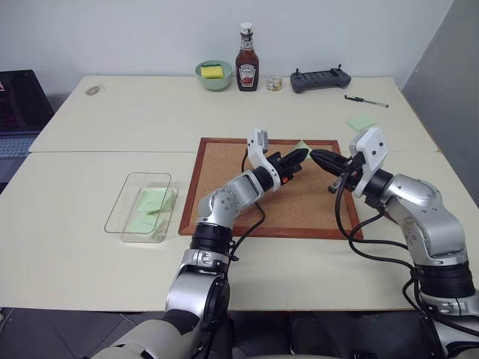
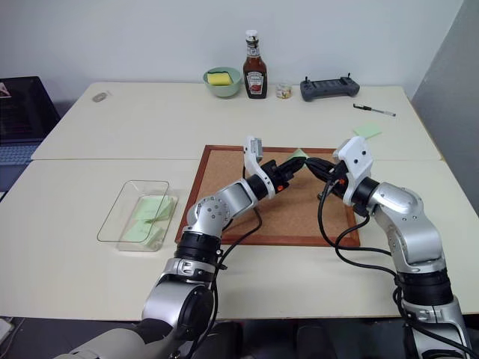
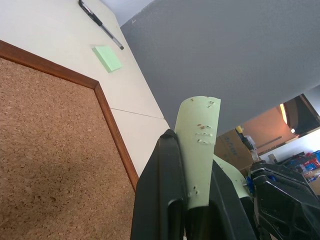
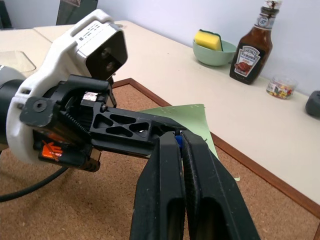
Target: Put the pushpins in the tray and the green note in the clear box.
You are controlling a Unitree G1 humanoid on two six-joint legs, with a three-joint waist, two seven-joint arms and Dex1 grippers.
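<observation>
My left gripper (image 1: 299, 155) is shut on the pale green note (image 3: 200, 145), which it holds up over the far edge of the corkboard (image 1: 224, 194). My right gripper (image 4: 178, 137) is shut and meets the left one tip to tip at the note (image 4: 192, 117). A tiny blue bit, a pushpin, is pinched at its tips. The clear box (image 1: 147, 174) stands left of the corkboard with green slips inside. At the table's far left lies a small greyish oval thing.
Along the far edge stand a green bowl with a sponge (image 1: 214, 74), a ketchup bottle (image 1: 247, 60), a small jar (image 1: 274, 83) and a dark controller (image 1: 320, 78). A pen (image 1: 367, 101) and a green sticky pad (image 1: 361, 122) lie at the right. A laptop (image 1: 19, 112) sits at the far left.
</observation>
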